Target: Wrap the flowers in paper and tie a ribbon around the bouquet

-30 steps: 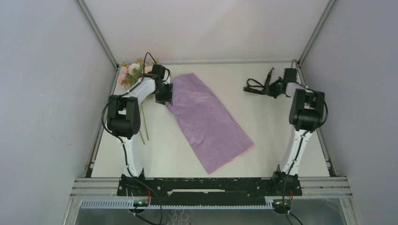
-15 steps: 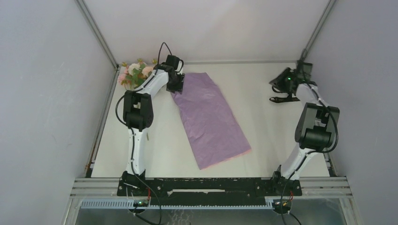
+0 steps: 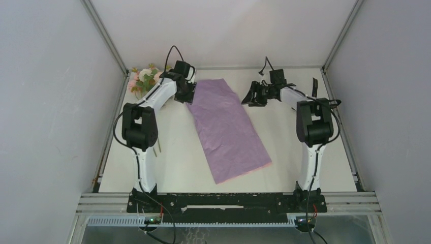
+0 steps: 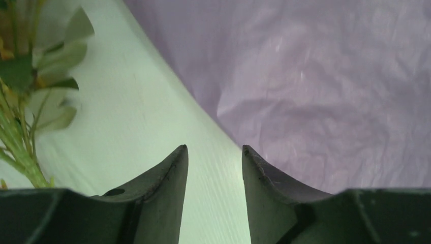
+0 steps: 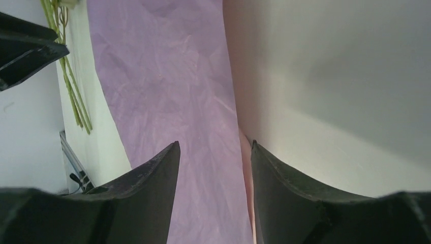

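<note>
1. At the far-left corner of the white table (image 3: 284,147), a small bunch of pink, yellow and white flowers (image 3: 145,79) with green leaves is lying unwrapped. It is sitting beside the paper rather than on it, with its thin stems trailing toward the near edge.
2. A large, thin lilac-purple paper sheet (image 3: 228,127) is lying flat and diagonal across the middle. Its purple face is showing, with a sliver of pink peeking along its near edge, and no fold or roll is showing.
3. The left gripper (image 3: 185,95) is hovering at the sheet's far-left corner, between the blooms and the paper. In its wrist view the fingers are standing apart with only bare table between them, gripping nothing.
4. The right gripper (image 3: 251,97) is hanging over the sheet's far-right edge. Its jaws are also standing apart and empty, with the paper's edge showing through the gap.
5. A narrow black ribbon (image 3: 313,87) seems to be lying at the far right beside the right arm, though it is too small to be sure.
6. Judging from this, the task is only just getting going. Nothing is wrapped, and laying the flowers on the sheet, rolling it into a cone and tying the ribbon are all waiting.
</note>
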